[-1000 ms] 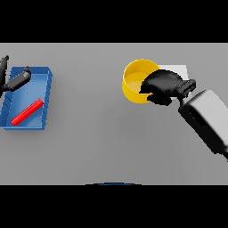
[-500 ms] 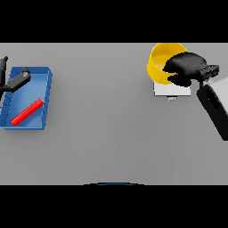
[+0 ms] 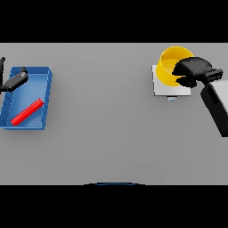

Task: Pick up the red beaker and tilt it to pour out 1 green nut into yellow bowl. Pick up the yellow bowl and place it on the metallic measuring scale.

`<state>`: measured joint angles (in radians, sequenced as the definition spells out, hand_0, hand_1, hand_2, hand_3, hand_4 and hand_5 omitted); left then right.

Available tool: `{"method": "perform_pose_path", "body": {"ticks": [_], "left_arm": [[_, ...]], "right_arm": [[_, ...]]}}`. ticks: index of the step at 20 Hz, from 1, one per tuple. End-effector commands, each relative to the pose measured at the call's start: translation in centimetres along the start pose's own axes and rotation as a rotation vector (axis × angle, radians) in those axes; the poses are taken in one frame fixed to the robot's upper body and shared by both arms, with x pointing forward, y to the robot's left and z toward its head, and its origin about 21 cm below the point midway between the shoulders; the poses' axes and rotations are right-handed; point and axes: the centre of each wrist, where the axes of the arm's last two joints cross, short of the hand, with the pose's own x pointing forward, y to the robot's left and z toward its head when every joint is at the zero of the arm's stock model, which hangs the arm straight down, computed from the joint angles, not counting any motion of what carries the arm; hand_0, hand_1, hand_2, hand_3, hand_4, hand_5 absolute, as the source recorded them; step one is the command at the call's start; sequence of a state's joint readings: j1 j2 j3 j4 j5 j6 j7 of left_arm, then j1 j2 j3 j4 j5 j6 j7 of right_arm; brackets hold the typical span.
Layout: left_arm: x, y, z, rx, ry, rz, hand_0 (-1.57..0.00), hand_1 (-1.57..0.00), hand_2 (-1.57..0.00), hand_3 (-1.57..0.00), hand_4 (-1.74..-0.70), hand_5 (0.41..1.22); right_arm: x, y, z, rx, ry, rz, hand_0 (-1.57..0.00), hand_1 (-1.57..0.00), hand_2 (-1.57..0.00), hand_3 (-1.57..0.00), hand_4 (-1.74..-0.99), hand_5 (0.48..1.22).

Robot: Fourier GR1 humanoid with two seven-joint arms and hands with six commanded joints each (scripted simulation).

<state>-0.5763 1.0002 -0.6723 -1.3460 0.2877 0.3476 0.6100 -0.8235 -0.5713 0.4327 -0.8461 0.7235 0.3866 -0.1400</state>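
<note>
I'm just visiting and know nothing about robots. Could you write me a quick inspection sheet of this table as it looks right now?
Surface: grey table, flat.
Job's things: yellow bowl over the metallic measuring scale at far right; whether it rests on it cannot be told. Red beaker lies on its side in the blue tray at left.
Clutter: nothing seen.
Hands: right hand curled on the bowl's rim; left hand over the tray's far end, holding nothing.
Cables: nothing seen.
Surroundings: nothing seen.

Black right robot hand (image 3: 196, 71), white and grey forearm, black left robot hand (image 3: 13, 82)
</note>
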Motion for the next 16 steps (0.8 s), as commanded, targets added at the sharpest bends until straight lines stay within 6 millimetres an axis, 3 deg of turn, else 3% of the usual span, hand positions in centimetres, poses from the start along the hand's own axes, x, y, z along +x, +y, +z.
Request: {"method": "perform_pose_path", "body": {"ticks": [1, 5, 9, 11, 12, 13, 14, 16], "left_arm": [[0.0, 0.1, 0.0, -0.001, -0.003, 0.002, 0.00, 0.00, 0.00, 0.00, -0.81, 0.749], [0.2, -0.3, -0.1, -0.005, -0.006, 0.003, 0.00, 0.00, 0.00, 0.00, -0.80, 0.729], [0.3, -0.4, 0.2, -0.008, -0.021, 0.007, 0.00, 0.00, 0.00, 0.00, -0.81, 0.734], [0.5, -0.4, 0.1, -0.007, -0.024, 0.007, 0.00, 0.00, 0.00, 0.00, -0.81, 0.740], [0.4, -0.3, -0.1, -0.004, -0.020, 0.008, 0.00, 0.00, 0.00, 0.00, -0.81, 0.745], [0.5, -0.5, 0.0, -0.014, -0.017, 0.004, 0.00, 0.00, 0.00, 0.00, -0.81, 0.745], [0.4, -0.2, -0.3, -0.006, -0.006, 0.000, 0.00, 0.00, 0.00, 0.00, -0.81, 0.744], [0.3, -0.8, -0.6, -0.014, -0.001, 0.001, 0.00, 0.00, 0.00, 0.00, -0.81, 0.745]], "right_arm": [[-0.1, 0.4, -0.4, 0.000, 0.004, 0.001, -1.57, -1.57, -1.57, -1.41, -1.724, 1.221], [-0.3, 1.2, -1.5, 0.013, 0.045, -0.011, -1.57, -1.50, -1.56, -1.50, -1.727, 1.221], [-0.9, 1.6, -1.7, 0.012, 0.040, -0.023, -1.55, -1.42, -1.57, -1.48, -1.721, 1.221], [-1.1, 1.8, -1.6, 0.029, 0.035, -0.052, -1.54, -1.41, -1.57, -1.17, -1.728, 1.221], [-0.8, 2.0, -1.9, 0.037, 0.046, -0.063, -1.54, -1.44, -1.50, -1.02, -1.659, 1.221], [-0.8, 1.5, -1.9, 0.041, 0.049, -0.072, -1.52, -1.35, -1.35, -0.91, -1.596, 1.134], [-0.7, 1.0, -2.0, 0.042, 0.060, -0.075, -1.22, -1.08, -1.13, -0.82, -1.548, 1.053], [-1.2, 1.5, -1.9, 0.057, 0.053, -0.081, -0.78, -0.69, -0.81, -0.71, -1.470, 0.928]]}}
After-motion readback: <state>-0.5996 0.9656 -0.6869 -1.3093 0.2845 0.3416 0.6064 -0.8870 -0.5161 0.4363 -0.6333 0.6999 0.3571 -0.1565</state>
